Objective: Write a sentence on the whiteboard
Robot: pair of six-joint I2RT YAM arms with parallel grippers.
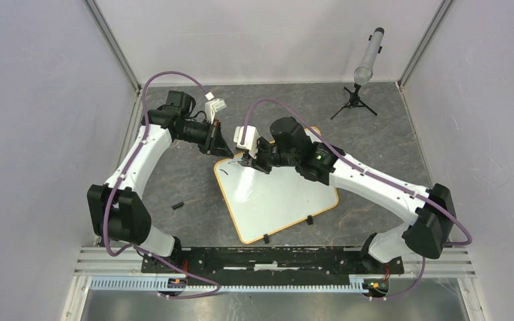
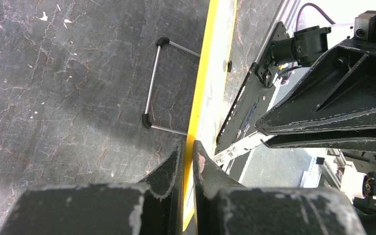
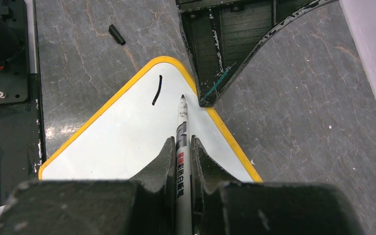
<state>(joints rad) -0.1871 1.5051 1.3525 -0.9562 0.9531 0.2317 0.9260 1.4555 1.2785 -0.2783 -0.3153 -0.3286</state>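
Two grippers meet at the far-left corner of the whiteboard (image 1: 284, 200), which lies at a slant in the middle of the dark table (image 1: 174, 170), its two black clip feet on the near edge. The left gripper (image 2: 190, 151) has its jaws nearly together, pinching the board's yellow frame at that corner. The right gripper (image 3: 182, 147) is clamped around a marker (image 3: 181, 125) that points toward the same corner. The marker's tip sits over the white surface just right of a short curved black stroke (image 3: 156, 90), the only writing on the board. I cannot tell whether the tip touches. A small black cap (image 1: 177, 205) lies on the table left of the board.
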